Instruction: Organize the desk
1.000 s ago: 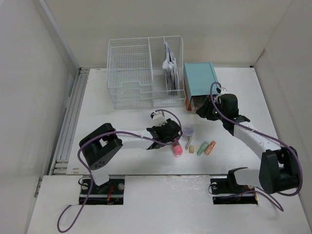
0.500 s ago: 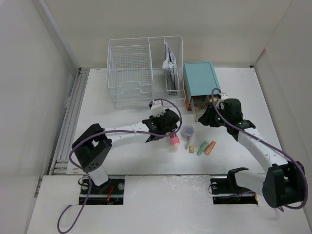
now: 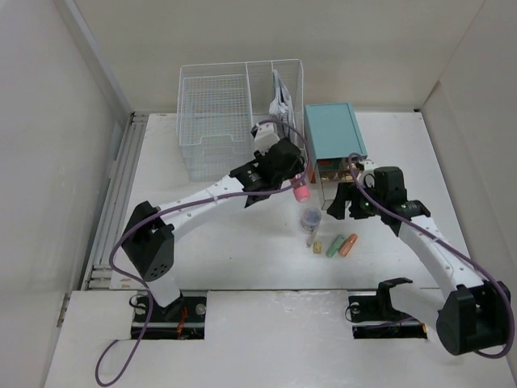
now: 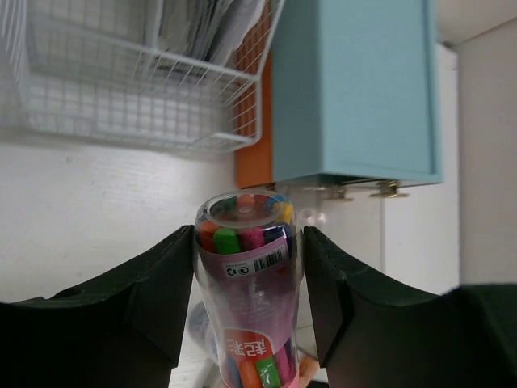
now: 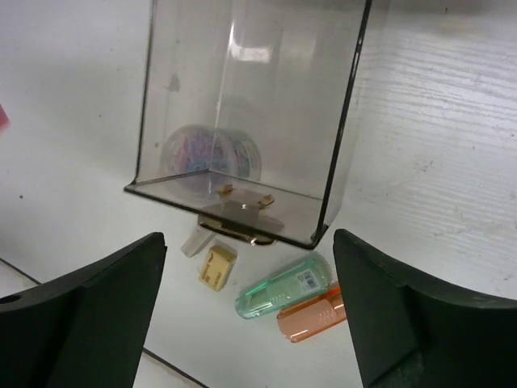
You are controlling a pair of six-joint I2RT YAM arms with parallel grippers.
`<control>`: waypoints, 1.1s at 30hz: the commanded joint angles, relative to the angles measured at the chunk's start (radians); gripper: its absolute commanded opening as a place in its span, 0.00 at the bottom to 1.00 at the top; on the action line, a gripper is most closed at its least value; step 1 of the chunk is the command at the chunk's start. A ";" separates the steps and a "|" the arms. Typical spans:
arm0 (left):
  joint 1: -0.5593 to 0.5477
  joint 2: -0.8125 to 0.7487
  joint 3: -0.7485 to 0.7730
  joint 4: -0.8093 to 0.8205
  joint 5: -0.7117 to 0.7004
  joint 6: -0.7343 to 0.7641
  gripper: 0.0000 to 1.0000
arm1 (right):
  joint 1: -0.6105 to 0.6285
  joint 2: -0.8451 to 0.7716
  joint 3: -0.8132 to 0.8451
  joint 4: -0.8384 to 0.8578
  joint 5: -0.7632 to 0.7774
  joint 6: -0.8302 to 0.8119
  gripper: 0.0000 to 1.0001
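Observation:
My left gripper (image 3: 295, 184) is shut on a clear tube of coloured markers (image 4: 246, 283) with a pink end (image 3: 301, 194). It holds the tube above the white desk (image 3: 242, 259), close to the teal drawer box (image 3: 331, 136). My right gripper (image 3: 346, 204) is open and empty. In the right wrist view it (image 5: 249, 238) hovers over the front of the pulled-out clear drawer (image 5: 250, 121). A clear round tub of small coloured things shows through the drawer wall.
A white wire rack (image 3: 230, 121) holding papers stands at the back. An eraser (image 3: 317, 245), a green case (image 3: 335, 245), an orange case (image 3: 348, 244) and a small white piece (image 3: 308, 238) lie near the drawer front.
My left gripper has lifted the marker tube off the desk and carried it back toward the rack and teal box. My right gripper has drawn back from the box toward the near edge.

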 commanded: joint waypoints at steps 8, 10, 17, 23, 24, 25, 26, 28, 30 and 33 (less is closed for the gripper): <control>0.032 0.111 0.311 -0.063 0.105 0.124 0.19 | -0.007 -0.150 0.054 -0.027 -0.037 -0.064 0.90; 0.032 0.167 0.393 -0.089 0.115 0.144 0.19 | -0.007 -0.164 0.070 -0.066 -0.025 -0.064 0.84; 0.032 0.304 0.572 -0.109 0.153 0.176 0.19 | -0.016 -0.228 0.147 -0.163 0.050 -0.082 0.47; 0.032 0.376 0.672 -0.143 0.185 0.187 0.19 | -0.039 -0.265 0.202 -0.206 0.127 -0.082 0.16; 0.032 0.387 0.681 -0.143 0.185 0.187 0.19 | -0.048 -0.265 0.202 -0.194 0.139 -0.071 0.12; 0.032 0.387 0.681 -0.132 0.185 0.187 0.19 | -0.048 -0.274 0.202 -0.185 0.139 -0.071 0.12; 0.032 0.387 0.681 -0.132 0.201 0.196 0.19 | -0.063 -0.274 0.193 -0.174 0.139 -0.071 0.12; 0.032 0.396 0.681 -0.132 0.215 0.196 0.18 | -0.095 -0.274 0.181 -0.162 0.118 -0.058 0.12; 0.023 0.396 0.681 -0.132 0.227 0.207 0.18 | -0.134 -0.274 0.180 -0.153 0.098 -0.058 0.12; 0.002 0.405 0.681 -0.132 0.236 0.226 0.18 | -0.145 -0.274 0.180 -0.152 0.080 -0.058 0.12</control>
